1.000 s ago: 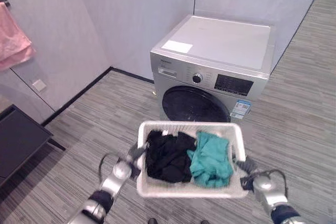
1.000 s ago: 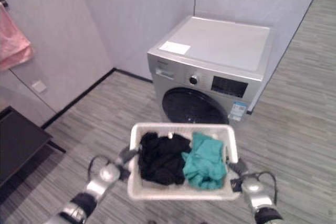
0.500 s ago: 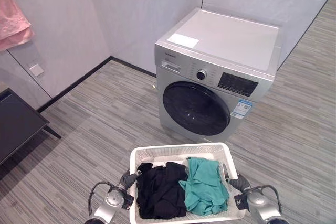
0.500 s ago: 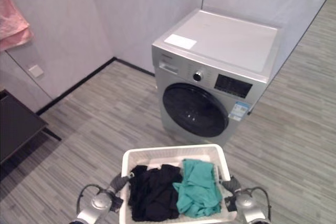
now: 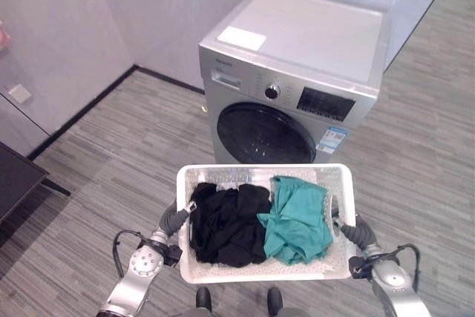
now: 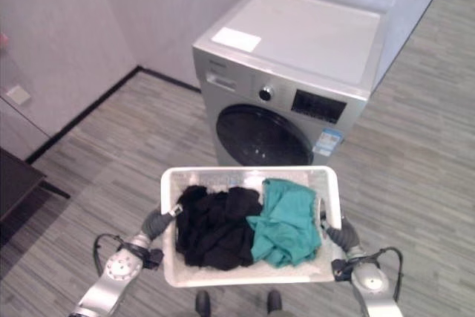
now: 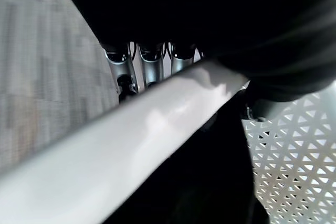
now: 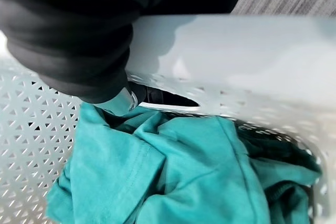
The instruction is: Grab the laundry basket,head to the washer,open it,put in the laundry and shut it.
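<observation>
- Left eye view: a white perforated laundry basket (image 5: 263,272) is held above the grey striped floor (image 5: 111,146), in front of a silver front-loading washer (image 5: 293,83) whose dark round door (image 5: 263,135) is closed. A black garment (image 5: 226,224) is lodged in the basket's left half and a teal garment (image 5: 300,217) in its right half, the two touching at the middle. The left hand (image 5: 172,220) is set against the basket's left rim, the right hand (image 5: 350,234) against its right rim. A white sheet (image 5: 241,38) is seen lying on the washer's top, near its left front corner. A dark piece of furniture (image 5: 15,180) is placed by the wall at the left.
- Right eye view: the same arrangement is recorded; the basket is carried level between both hands, its far rim just short of the washer's front.
- Left wrist view: silver fingers (image 7: 122,64) of the left hand are seen curled over the basket's white rim, with the black garment and the perforated wall beside it; the hand is closed round the rim.
- Right wrist view: the right hand's dark cover is pressed to the basket's rim beside a handle slot (image 8: 163,98), with the teal garment below; the fingers are hidden, so their state cannot be told.
</observation>
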Available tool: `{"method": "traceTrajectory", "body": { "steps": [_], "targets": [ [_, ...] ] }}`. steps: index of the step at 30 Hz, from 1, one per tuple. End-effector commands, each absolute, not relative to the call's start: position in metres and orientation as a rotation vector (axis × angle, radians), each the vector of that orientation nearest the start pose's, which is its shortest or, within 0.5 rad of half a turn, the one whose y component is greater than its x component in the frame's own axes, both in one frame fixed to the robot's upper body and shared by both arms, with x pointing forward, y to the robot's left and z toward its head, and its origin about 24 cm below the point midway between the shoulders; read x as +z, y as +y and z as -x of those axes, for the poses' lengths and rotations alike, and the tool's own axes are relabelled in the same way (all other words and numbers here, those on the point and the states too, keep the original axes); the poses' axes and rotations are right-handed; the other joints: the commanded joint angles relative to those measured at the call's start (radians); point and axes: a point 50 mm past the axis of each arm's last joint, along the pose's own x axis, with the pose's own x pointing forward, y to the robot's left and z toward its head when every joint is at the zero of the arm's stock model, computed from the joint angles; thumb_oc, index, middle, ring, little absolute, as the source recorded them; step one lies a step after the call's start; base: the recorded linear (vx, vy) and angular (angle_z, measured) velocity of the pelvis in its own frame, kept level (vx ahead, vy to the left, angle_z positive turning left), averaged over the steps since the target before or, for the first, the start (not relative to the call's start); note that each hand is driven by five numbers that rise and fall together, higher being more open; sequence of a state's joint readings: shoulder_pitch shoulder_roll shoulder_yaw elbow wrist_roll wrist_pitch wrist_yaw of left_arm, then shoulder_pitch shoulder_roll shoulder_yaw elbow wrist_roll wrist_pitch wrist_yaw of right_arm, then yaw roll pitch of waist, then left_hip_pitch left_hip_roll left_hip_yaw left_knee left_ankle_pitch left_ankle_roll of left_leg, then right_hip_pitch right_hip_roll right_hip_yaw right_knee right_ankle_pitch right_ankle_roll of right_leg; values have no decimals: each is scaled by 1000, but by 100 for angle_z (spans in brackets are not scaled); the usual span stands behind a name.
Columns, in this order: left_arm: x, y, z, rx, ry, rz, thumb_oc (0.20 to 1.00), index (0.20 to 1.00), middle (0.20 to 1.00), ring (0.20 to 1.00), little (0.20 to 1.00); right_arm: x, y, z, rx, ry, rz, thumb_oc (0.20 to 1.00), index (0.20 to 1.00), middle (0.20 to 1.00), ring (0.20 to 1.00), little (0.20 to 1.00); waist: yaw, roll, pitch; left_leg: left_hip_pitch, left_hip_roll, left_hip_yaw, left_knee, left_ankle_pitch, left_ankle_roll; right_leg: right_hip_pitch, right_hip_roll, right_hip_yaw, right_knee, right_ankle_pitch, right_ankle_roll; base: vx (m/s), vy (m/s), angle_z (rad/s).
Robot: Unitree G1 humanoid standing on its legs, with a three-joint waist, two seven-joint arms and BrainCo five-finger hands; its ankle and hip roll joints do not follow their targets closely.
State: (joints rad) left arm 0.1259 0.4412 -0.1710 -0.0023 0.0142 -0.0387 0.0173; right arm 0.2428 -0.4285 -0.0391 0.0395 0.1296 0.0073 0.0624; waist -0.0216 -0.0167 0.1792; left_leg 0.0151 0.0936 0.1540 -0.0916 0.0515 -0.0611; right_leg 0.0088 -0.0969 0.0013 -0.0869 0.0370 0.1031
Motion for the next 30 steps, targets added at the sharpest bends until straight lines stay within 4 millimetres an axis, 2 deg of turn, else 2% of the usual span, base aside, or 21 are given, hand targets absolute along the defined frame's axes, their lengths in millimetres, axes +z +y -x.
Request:
{"method": "traceTrajectory", "body": {
  "steps": [1,2,3,4,5,6,8,9,12,14,15,17,19,20,21,23,26,28,30],
  "targets": [
    [95,300,-236,205,-47,-587,200,200,200,200,200,63,-312,-192,-91,146,407,200,200,200,200,200,-15,-36,-27,-55,53,2,238,-189,-20,-34,-97,-42,0,37,85,-39,145,-47],
    [99,306,-234,220,-50,-596,200,200,200,200,200,67,-313,-192,-81,142,405,200,200,200,200,200,-17,-39,-29,-52,47,17,242,-198,-13,-43,-103,-29,1,45,93,-43,258,-53],
    [120,323,-238,274,-90,-649,200,200,200,200,200,82,-318,-194,-65,115,415,200,200,200,200,200,-25,-46,-31,-39,28,50,246,-216,3,-63,-122,-3,6,64,112,-21,187,-38],
    [120,323,-238,274,-90,-649,200,200,200,200,200,82,-318,-194,-65,115,414,200,200,200,200,200,-23,-47,-32,-39,27,51,245,-215,3,-65,-123,-1,6,65,113,-8,289,-50],
    [143,337,-243,350,-133,-739,200,200,200,200,200,96,-324,-196,-69,91,444,200,200,200,200,200,-32,-46,-33,-21,7,68,235,-231,18,-77,-139,6,14,76,131,-12,144,-39],
    [144,337,-244,351,-135,-740,200,200,200,200,200,96,-324,-196,-70,89,443,200,200,200,200,200,-30,-50,-32,-24,3,70,232,-222,19,-83,-142,9,15,81,131,-21,213,-49],
    [175,338,-251,382,-232,-784,200,200,200,200,200,114,-334,-196,-102,38,463,200,200,200,200,200,-42,-55,-36,-3,-39,76,197,-223,42,-113,-174,18,51,95,148,-41,218,-32],
    [175,338,-252,381,-234,-785,200,200,200,200,200,114,-334,-196,-104,37,462,200,200,200,200,200,-40,-59,-36,-1,-44,77,190,-218,45,-118,-177,21,55,93,150,-21,208,-15],
    [196,327,-261,347,-319,-800,200,200,200,200,200,122,-337,-196,-110,28,491,200,200,200,200,200,-52,-65,-39,28,-71,80,155,-217,61,-139,-195,22,99,97,155,-1,145,-10],
    [210,316,-270,317,-377,-808,200,200,200,200,200,131,-340,-200,-127,-1,511,200,200,200,200,200,-56,-64,-41,49,-82,78,134,-215,70,-154,-196,3,143,97,152,-1,148,-12],
    [222,304,-280,289,-432,-808,200,200,200,200,200,138,-340,-206,-131,-26,526,200,200,200,200,200,-58,-57,-38,77,-85,77,117,-219,76,-164,-193,-35,192,88,146,-11,92,-15],
    [223,303,-282,288,-437,-808,200,200,200,200,200,138,-341,-206,-134,-30,525,200,200,200,200,200,-56,-61,-35,74,-87,77,115,-210,75,-168,-195,-35,193,92,145,-6,70,-11],
    [252,276,-297,233,-559,-804,200,200,200,200,200,153,-340,-213,-122,-76,519,200,200,200,200,200,-60,-46,-18,90,-90,83,121,-211,90,-177,-169,-147,307,55,117,-5,154,-5],
    [260,267,-303,219,-599,-784,200,200,200,200,200,157,-343,-213,-131,-84,518,200,200,200,200,200,-73,-40,-19,97,-93,67,120,-216,94,-179,-134,-144,333,25,108,-1,91,4],
    [261,266,-304,217,-602,-783,200,200,200,200,200,158,-344,-213,-135,-85,517,200,200,200,200,200,-71,-41,-17,93,-93,67,121,-210,92,-182,-135,-146,332,29,105,43,53,7],
    [272,253,-311,201,-653,-772,200,200,200,200,200,167,-350,-213,-154,-104,526,200,200,200,200,200,-81,-37,-26,112,-101,53,105,-218,97,-188,-86,-132,332,-3,97,75,44,1],
    [291,241,-317,185,-713,-764,200,200,200,200,200,184,-354,-222,-169,-137,566,200,200,200,200,200,-81,-37,-39,126,-109,56,88,-218,96,-217,-65,-158,276,27,82,98,-6,-6],
    [300,232,-329,156,-718,-740,200,200,200,200,200,203,-362,-230,-211,-173,592,200,200,200,200,200,-91,-32,-41,144,-115,42,84,-232,92,-244,-54,-157,201,67,91,190,-42,0],
    [303,231,-332,145,-713,-739,200,200,200,200,200,209,-365,-233,-226,-175,610,200,200,200,200,200,-94,-32,-41,156,-119,38,87,-241,91,-245,-57,-163,172,85,96,181,-38,15]
  ]
}}
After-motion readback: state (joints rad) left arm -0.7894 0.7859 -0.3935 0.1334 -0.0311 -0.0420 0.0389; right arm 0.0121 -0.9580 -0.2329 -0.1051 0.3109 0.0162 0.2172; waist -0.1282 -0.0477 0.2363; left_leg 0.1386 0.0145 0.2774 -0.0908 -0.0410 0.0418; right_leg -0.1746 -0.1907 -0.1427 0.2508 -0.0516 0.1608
